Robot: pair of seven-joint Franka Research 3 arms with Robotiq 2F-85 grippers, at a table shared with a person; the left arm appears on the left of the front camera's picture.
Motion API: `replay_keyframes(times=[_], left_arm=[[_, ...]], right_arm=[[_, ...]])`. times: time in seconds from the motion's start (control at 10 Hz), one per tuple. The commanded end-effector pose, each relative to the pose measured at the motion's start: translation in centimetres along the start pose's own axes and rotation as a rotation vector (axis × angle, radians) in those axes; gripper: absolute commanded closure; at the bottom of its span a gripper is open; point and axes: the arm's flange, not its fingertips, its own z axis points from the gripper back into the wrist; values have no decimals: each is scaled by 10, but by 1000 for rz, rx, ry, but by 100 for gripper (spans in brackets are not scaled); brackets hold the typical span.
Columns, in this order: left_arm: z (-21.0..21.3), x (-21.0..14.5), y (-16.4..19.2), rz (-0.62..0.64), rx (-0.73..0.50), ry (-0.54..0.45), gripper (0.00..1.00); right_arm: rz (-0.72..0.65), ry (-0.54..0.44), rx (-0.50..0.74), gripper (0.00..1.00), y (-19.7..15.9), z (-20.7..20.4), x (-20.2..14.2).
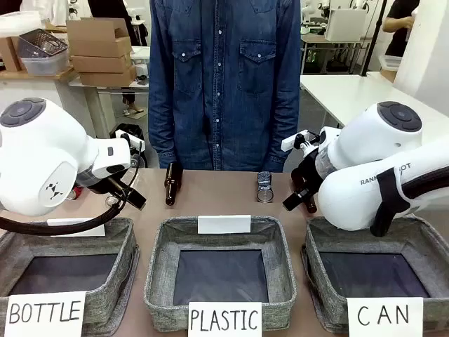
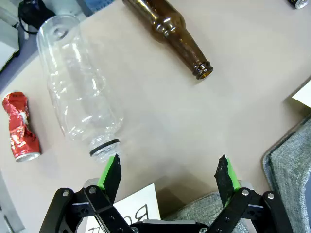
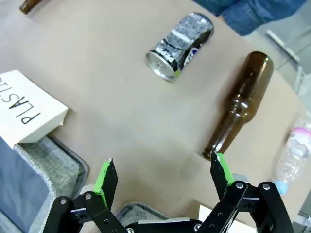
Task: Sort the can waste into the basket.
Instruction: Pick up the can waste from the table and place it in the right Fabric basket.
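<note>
Clearly handwritten across three white paper signs: BOTTLE sign (image 1: 43, 314) at left, PLASTIC sign (image 1: 224, 319) in the middle, CAN sign (image 1: 384, 317) at right, each fronting a grey woven basket. Partly legible on the right arm (image 1: 365, 189), in dark print: "RANK". Behind its sign, dark floor showing: CAN basket (image 1: 421, 242). Farther across the tan table (image 1: 217, 200), on its side just before the person's denim shirt (image 1: 224, 77): silver and black can (image 1: 264, 187), intact, print unreadable. Flat on the table near a clear plastic bottle (image 2: 77, 92): red can (image 2: 20, 127), white marks unreadable. Spread wide and holding nothing, close to that bottle's mouth: left gripper (image 2: 169, 165). Likewise wide and empty, one pad near the mouth of a brown bottle (image 3: 243, 102): right gripper (image 3: 163, 160). Behind: cardboard boxes (image 1: 102, 49), white tables (image 1: 358, 91).
</note>
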Motion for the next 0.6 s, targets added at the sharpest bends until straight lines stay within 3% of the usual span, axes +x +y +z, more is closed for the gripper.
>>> replay_keyframes(times=[0.0, 0.5], left_arm=[[0, 0, 0, 0, 0, 0, 0], [0, 0, 0, 0, 0, 0, 0]], right_arm=[[0, 0, 0, 0, 0, 0, 0], [0, 0, 0, 0, 0, 0, 0]])
